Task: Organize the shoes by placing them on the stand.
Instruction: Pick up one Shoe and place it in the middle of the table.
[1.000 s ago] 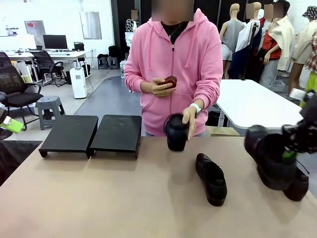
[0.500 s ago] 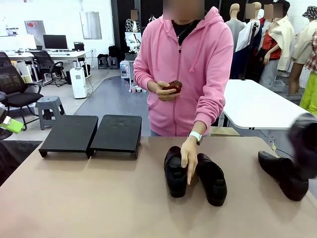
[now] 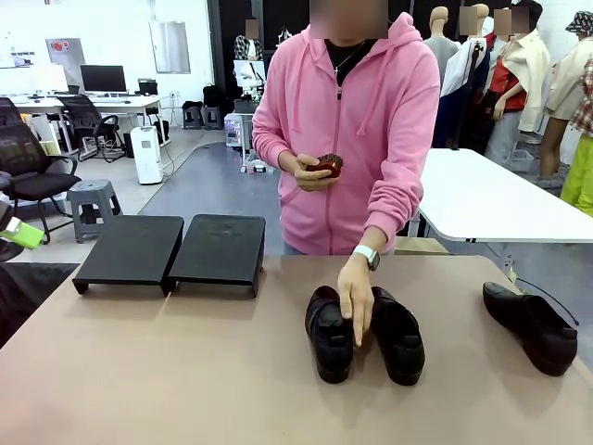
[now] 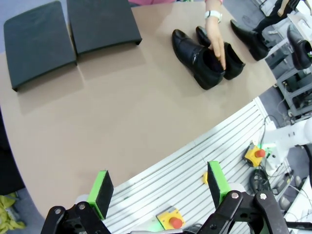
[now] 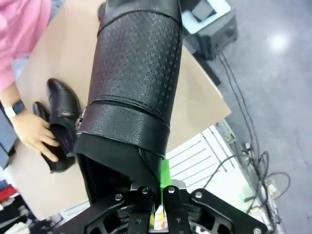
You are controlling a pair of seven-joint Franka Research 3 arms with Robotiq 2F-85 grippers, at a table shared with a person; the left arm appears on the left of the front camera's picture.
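Leaves stand (image 3: 218,246) bare at left, left gripper (image 4: 160,184) jaws apart. Sets second shoe (image 3: 331,341) down under hand (image 3: 355,295) beside first shoe (image 3: 400,336) at centre: a pair now ready. Moves right gripper (image 5: 157,187), clamped on fourth shoe (image 5: 136,83), away from third shoe (image 3: 531,324) at right.

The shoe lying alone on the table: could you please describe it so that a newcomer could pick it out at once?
Start at the tan table in the front view and go to its right end. There one black shoe lies near the edge. Unlike the two shoes side by side mid-table under the person's hand, it lies alone and untouched.
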